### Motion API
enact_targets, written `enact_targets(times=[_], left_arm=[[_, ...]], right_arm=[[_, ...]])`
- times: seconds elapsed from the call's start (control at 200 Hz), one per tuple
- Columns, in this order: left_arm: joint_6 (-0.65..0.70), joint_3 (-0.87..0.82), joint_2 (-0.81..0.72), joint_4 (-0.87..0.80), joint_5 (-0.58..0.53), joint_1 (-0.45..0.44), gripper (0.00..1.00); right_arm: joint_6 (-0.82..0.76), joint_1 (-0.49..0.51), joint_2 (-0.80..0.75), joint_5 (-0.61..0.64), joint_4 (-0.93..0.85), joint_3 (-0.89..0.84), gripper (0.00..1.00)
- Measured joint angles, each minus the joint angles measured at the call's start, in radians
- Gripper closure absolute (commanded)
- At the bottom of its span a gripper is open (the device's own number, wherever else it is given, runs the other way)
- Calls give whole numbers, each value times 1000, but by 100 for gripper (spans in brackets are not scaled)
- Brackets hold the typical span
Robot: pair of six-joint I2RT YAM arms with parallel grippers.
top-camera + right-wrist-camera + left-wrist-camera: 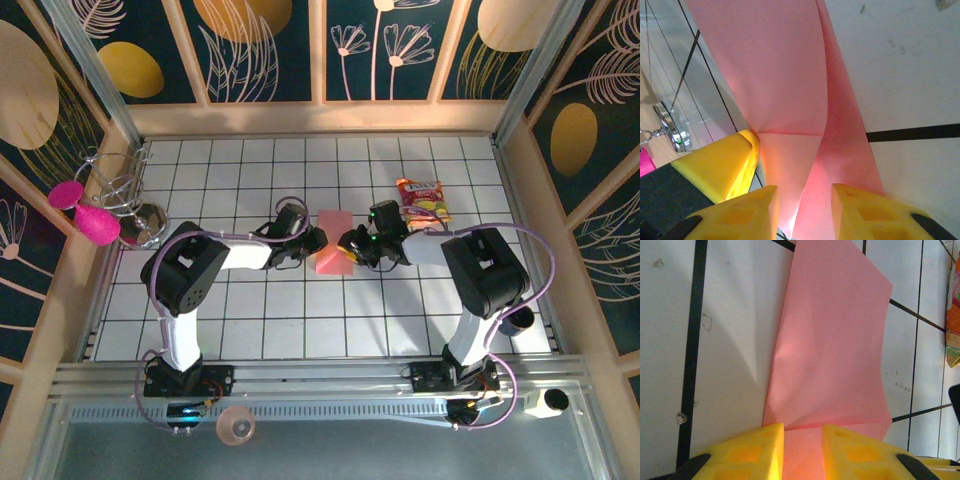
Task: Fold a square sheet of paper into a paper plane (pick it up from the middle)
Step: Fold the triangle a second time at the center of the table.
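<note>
The thin salmon-pink square sheet of paper (333, 250) sits in the middle of the white tiles (250, 310), partly folded and lifted. Its long side runs from near to far. The left gripper (802, 432) is at its left edge, the right gripper (800, 195) at its right edge, both just as close. Each pair of yellow fingers (755, 450) stands a little apart with paper in the gap; I cannot tell if they squeeze.

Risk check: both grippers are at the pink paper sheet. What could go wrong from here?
1. The salmon-pink paper sheet bows up between the left gripper and right gripper, jaws apart around it; it may slip or crease off-line.
2. A yellow left finger sits close beside the right gripper's; they could collide.
3. The red-and-yellow snack packet lies near the right arm; a swing could nudge it.
</note>
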Motion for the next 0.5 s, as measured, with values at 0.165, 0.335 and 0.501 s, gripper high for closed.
enact_targets(times=[0.165, 0.335, 0.501], left_arm=[[-1, -5, -1, 9, 0, 0, 74], [-4, -6, -2, 11, 0, 0, 74], [-8, -7, -2, 13, 0, 1, 74]], right_arm=[[12, 0, 13, -4, 33, 1, 73], [21, 1, 35, -15, 70, 1, 74], [43, 9, 39, -38, 132, -6, 75]])
